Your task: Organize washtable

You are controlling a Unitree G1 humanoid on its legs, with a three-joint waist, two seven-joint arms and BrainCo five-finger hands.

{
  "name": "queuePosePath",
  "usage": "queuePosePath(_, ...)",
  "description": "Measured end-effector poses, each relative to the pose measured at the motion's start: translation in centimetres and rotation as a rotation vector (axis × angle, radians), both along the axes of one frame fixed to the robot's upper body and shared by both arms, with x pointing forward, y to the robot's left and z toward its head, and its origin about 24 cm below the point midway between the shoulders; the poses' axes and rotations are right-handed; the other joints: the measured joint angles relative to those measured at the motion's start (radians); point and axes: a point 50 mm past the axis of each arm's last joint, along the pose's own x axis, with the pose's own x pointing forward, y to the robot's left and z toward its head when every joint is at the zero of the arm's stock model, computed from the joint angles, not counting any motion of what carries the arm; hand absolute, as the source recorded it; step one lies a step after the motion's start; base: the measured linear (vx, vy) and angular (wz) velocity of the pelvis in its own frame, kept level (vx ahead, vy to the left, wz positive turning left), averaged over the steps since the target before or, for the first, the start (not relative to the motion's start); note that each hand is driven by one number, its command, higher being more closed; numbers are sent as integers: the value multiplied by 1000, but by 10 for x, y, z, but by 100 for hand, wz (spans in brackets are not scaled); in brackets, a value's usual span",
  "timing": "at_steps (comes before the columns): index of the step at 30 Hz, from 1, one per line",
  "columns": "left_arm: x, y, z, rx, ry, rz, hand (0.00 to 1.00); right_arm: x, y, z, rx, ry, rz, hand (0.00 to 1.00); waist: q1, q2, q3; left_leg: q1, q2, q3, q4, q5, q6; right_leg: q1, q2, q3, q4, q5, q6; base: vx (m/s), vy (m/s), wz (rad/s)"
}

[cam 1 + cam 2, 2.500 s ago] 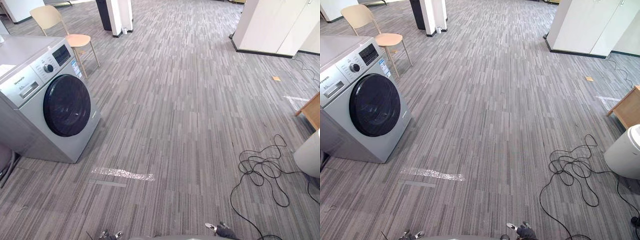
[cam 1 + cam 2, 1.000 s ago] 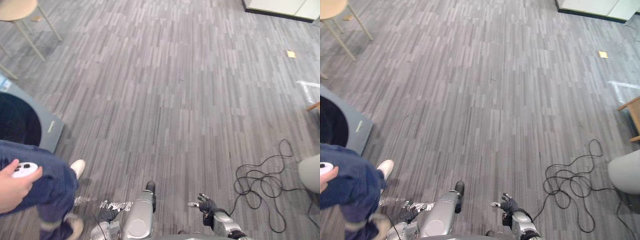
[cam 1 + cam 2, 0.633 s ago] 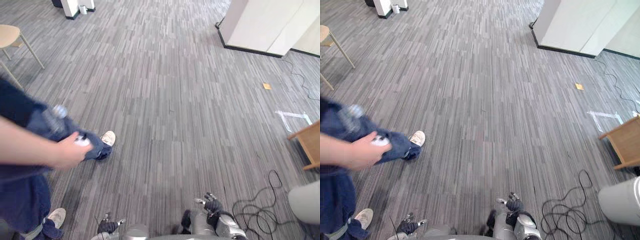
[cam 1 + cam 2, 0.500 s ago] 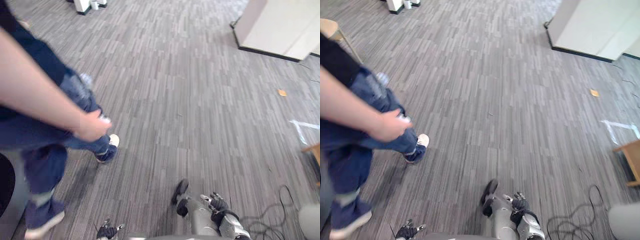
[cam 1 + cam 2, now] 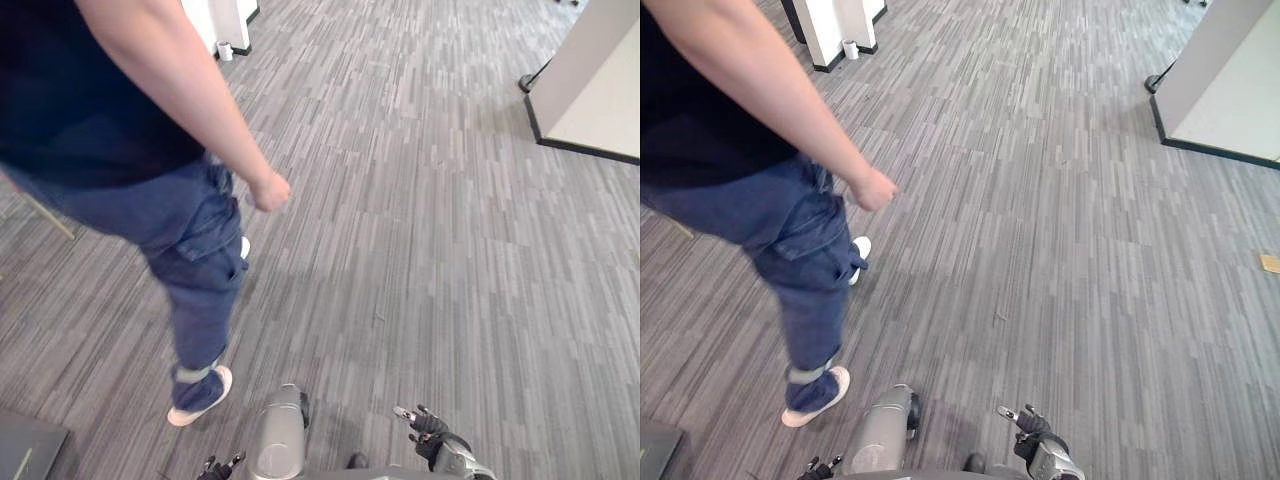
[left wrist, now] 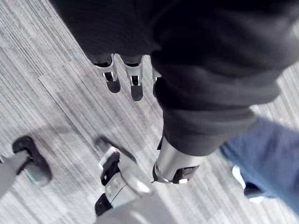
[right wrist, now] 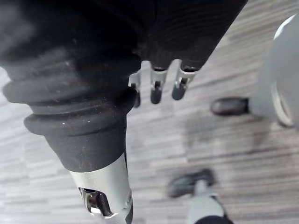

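Grey striped carpet (image 5: 430, 220) lies under both hands. The left hand (image 6: 135, 86) hangs low over it with its fingers (image 6: 112, 77) straight and loose, pointing down at the floor and holding nothing. The right hand (image 7: 156, 91) hangs the same way: its fingers (image 7: 180, 88) are relaxed and slightly spread, its thumb (image 7: 105, 196) stands apart from them, and nothing is in its grasp.

Just beyond the left fingers, on their outer side, a person (image 5: 110, 110) in a dark top and blue jeans (image 5: 190, 250) stands on the carpet. One white shoe (image 5: 195, 402) is planted near those fingers. The person's hand (image 5: 270, 190) hangs closed in a fist, further ahead of the fingers and above the floor.

Out to the left of the left fingers, the corner of a grey panel (image 5: 25, 450) sits at floor level.

Well ahead of the left fingers, past the person, a white column base (image 5: 835, 25) stands with a small white cup (image 5: 848, 48) on the floor just beside it. Well ahead of the right fingers and to their outer side stands a white cabinet (image 5: 600, 90) with a dark plinth, and a small orange scrap (image 5: 1270, 263) lies on the carpet nearer than it.

Where the washtable is, I cannot tell.
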Motion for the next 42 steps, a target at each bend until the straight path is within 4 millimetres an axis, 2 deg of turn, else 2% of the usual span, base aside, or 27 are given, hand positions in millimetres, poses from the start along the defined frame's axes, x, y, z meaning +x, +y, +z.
queuePosePath(2,-23,-10,-5,-48,57,83,0,-8,2,-4,4,32,15,0,19,29,-14,-34,12,-3,23,116,32,116,-23,37,-12,-73,29,813,265,-57)
queuePosePath(4,-35,-6,-5,-54,70,201,0,-14,13,-6,41,54,9,0,20,-25,-43,-2,-42,-5,71,193,102,39,-110,44,246,-81,28,767,274,-24)
queuePosePath(5,-39,-4,-5,-50,77,218,0,-14,15,-7,49,53,1,0,18,-40,-44,17,-59,0,85,179,124,-2,-135,57,378,-67,50,809,328,-13)
queuePosePath(6,-45,3,-4,-30,91,215,0,-18,18,-8,69,59,-33,0,2,-64,-47,49,-94,5,142,127,196,-76,-188,83,616,19,102,786,308,21)
queuePosePath(7,-44,10,-3,-14,94,204,0,-22,18,-9,80,68,-64,0,-21,-84,-42,91,-122,6,195,45,213,-149,-230,96,842,138,128,779,280,32)
queuePosePath(8,-41,12,-3,-7,88,202,0,-23,17,-9,81,70,-78,0,-21,-85,-35,127,-134,5,203,12,220,-187,-247,93,942,148,125,882,263,24)
queuePosePath(10,-31,14,-2,7,74,161,0,-24,5,-9,71,57,-139,0,-37,-66,-22,323,-146,-21,127,-59,246,-300,-266,-10,1138,73,34,678,165,11)
queuePosePath(14,1,20,3,39,-14,122,0,-16,-14,-2,27,-27,-182,0,-98,-50,-18,513,-143,-110,8,-120,248,-497,-258,-230,820,-44,8,663,54,62)
queuePosePath(17,15,20,4,72,-17,32,0,-26,-27,-3,-1,-22,-231,0,-108,-58,-15,679,-172,-140,-80,-209,221,-589,-265,-302,204,104,132,655,-80,48)
queuePosePath(18,11,19,3,74,1,14,0,-24,-31,-2,-10,-26,-234,0,-111,-46,-19,709,-164,-139,-82,-235,215,-615,-260,-297,212,104,126,835,-160,33)
queuePosePath(19,-6,14,-2,57,69,1,0,-26,-41,-1,-36,-21,-227,0,-127,10,-49,757,-113,-150,-46,-279,173,-632,-200,-301,267,106,45,948,-135,37)
queuePosePath(20,-13,16,-3,61,92,-7,0,-30,-37,-4,-24,5,-209,0,-155,7,-51,710,-101,-145,138,-292,140,-620,-167,-294,319,108,-11,1182,-234,43)
queuePosePath(21,-17,13,-4,46,102,14,0,-35,-34,-7,-7,40,-209,0,-159,20,-57,608,-79,-131,456,-256,60,-592,-92,-264,325,193,-145,1028,-215,30)
queuePosePath(22,-19,8,-6,17,112,43,0,-36,-41,-6,-15,45,-213,0,-159,58,-61,560,-42,-125,590,-194,4,-577,-65,-257,335,233,-167,986,-216,-31)
queuePosePath(23,-25,-10,-10,-45,125,69,0,-33,-51,-3,-39,40,-210,0,-136,107,-67,481,40,-57,761,84,25,-528,1,-228,330,167,-147,1136,-141,-63)
queuePosePath(24,-22,-17,-10,-71,113,87,0,-30,-50,-3,-39,38,-211,0,-117,112,-45,406,103,11,893,177,100,-438,35,-191,276,133,-124,1102,-100,-69)
queuePosePath(25,-19,-13,-10,-65,95,91,0,-28,-48,-3,-32,42,-213,0,-112,95,-18,348,118,45,978,91,143,-354,41,-168,241,109,-113,897,-78,-50)
queuePosePath(29,-15,6,-4,-9,56,86,0,-13,-14,-4,39,43,-159,0,-47,-32,7,99,39,93,813,-90,134,-92,-34,-73,103,33,-53,829,-19,-56)
queuePosePath(31,-12,6,-4,-4,45,77,0,14,-4,5,46,-25,-89,0,-11,-38,10,-5,14,74,277,-42,82,8,-77,-43,59,-5,8,865,114,-100)
queuePosePath(32,-14,2,-4,-13,49,76,0,19,-3,6,43,-38,-82,0,5,-18,5,-14,20,57,143,-8,53,42,-81,-34,43,-17,28,1089,305,-108)
queuePosePath(33,-18,-7,-6,-34,64,59,0,21,-3,7,40,-54,-82,0,24,13,-3,-37,49,57,138,124,27,105,-78,2,10,-35,47,1136,394,-73)
queuePosePath(34,-18,-8,-6,-36,63,48,0,21,4,7,56,-54,-84,0,27,5,-6,-44,25,52,228,157,117,142,-104,1,25,-13,29,1139,420,-46)
queuePosePath(35,-16,-4,-5,-27,53,45,0,21,6,7,64,-53,-83,0,24,-8,-9,-41,9,51,247,126,160,123,-121,1,82,3,13,926,382,10)
queuePosePath(37,-20,6,-4,-9,61,31,0,15,5,4,71,-39,-112,0,-1,-47,-12,36,-49,67,308,7,233,-16,-218,71,516,134,130,864,366,30)
queuePosePath(38,-21,7,-4,-4,67,22,0,12,4,3,70,-32,-120,0,-3,-51,-10,65,-54,74,325,-22,245,-54,-234,91,659,168,135,783,312,28)
queuePosePath(41,-20,10,-3,12,75,-16,0,-10,0,-4,61,24,-144,0,-28,-40,-1,282,-93,52,293,-121,264,-219,-292,14,1180,200,118,652,223,35)
queuePosePath(42,-16,13,-2,24,69,-35,0,-18,-1,-6,52,39,-140,0,-40,-36,-3,383,-97,30,216,-147,267,-280,-289,-52,1231,154,54,665,175,33)
